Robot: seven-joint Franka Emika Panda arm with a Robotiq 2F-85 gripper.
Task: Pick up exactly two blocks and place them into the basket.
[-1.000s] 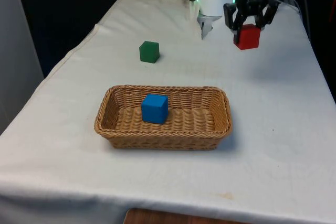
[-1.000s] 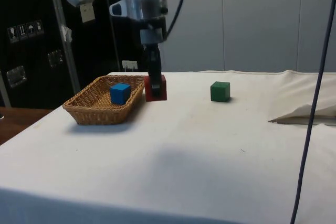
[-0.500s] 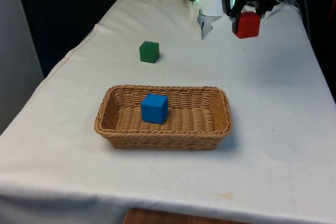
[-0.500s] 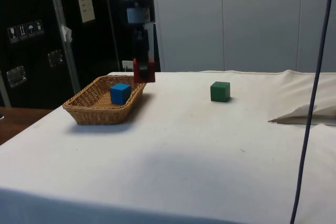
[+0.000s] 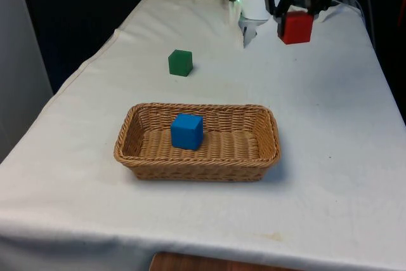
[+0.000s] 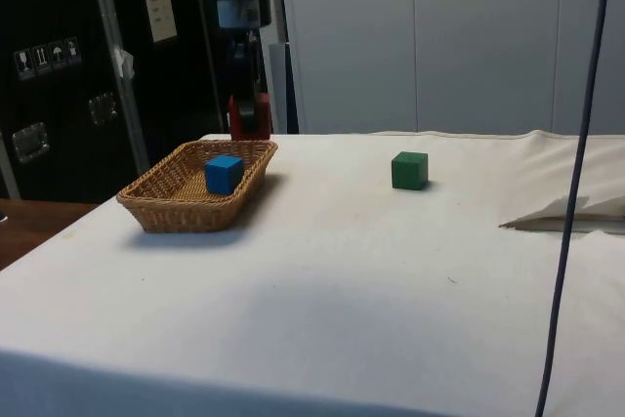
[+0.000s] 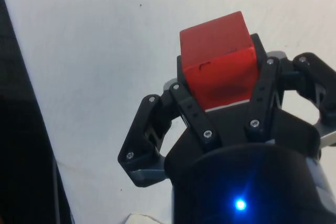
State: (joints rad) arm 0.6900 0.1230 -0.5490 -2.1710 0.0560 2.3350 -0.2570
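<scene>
My gripper (image 5: 296, 22) is shut on a red block (image 5: 296, 28), holding it in the air above the table's far end, at the front view's right. In the side view the red block (image 6: 250, 116) hangs above the far rim of the wicker basket (image 6: 166, 204). The wrist view has the red block (image 7: 219, 66) clamped between the black fingers (image 7: 185, 107). A blue block (image 5: 187, 131) lies inside the basket (image 5: 260, 157). A green block (image 5: 180, 63) rests on the cloth beyond the basket, at the front view's left.
White cloth covers the table, with a rumpled fold (image 6: 571, 212) at the side view's right. A dark cable (image 6: 576, 153) hangs down near that side. The table's edge (image 5: 82, 71) runs close to the green block.
The gripper has carried the red block higher. In the side view it has shifted left, toward the basket.
</scene>
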